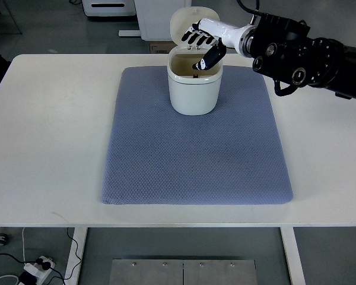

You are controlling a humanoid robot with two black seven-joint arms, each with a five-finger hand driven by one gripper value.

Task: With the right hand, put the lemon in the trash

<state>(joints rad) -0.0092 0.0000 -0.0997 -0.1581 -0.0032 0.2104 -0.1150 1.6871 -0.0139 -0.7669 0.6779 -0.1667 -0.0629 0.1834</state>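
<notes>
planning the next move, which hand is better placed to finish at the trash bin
Right. The right hand is over the open trash bin, fingers pointing into its mouth. No lemon is visible on the blue mat. The left arm is out of view.

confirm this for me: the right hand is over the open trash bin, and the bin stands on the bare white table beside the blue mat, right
Not quite. The top view shows the trash bin standing on the blue mat, near its far edge, not on the bare white table. The rest holds: the right hand is over the open bin.

1 trash bin, 1 mat, 1 table, 1 robot hand
</notes>
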